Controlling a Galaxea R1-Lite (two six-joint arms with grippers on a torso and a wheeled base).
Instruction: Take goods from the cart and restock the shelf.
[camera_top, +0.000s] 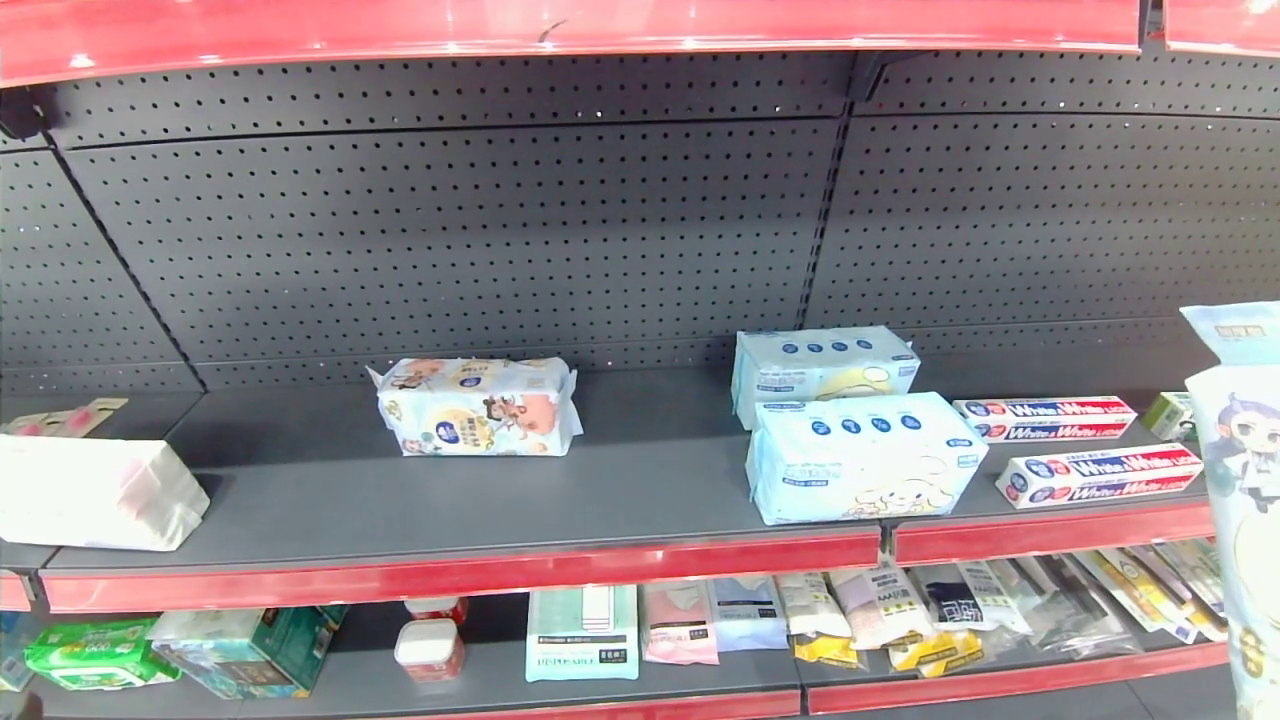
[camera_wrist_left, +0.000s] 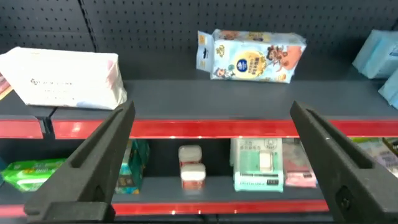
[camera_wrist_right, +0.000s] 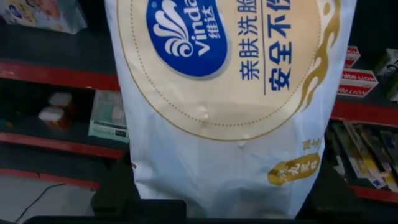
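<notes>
Head view: white pack (camera_top: 1243, 520) upright at right edge, in front of shelf (camera_top: 640, 490), not yet on it. Right wrist view: your right gripper (camera_wrist_right: 217, 193) clamped on pack's lower end, one finger each side. Left wrist view: your left gripper (camera_wrist_left: 211, 115) spread wide, empty, facing shelf front. Shelf carries cartoon-print pack (camera_top: 478, 406), two pale blue packs (camera_top: 862, 455), toothpaste boxes (camera_top: 1098, 475); bare stretch between. Judgement: restock partway; held pack left to place.

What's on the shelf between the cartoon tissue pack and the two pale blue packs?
Nothing: in the head view, only bare grey shelf separates the cartoon tissue pack from the pale blue packs.
</notes>
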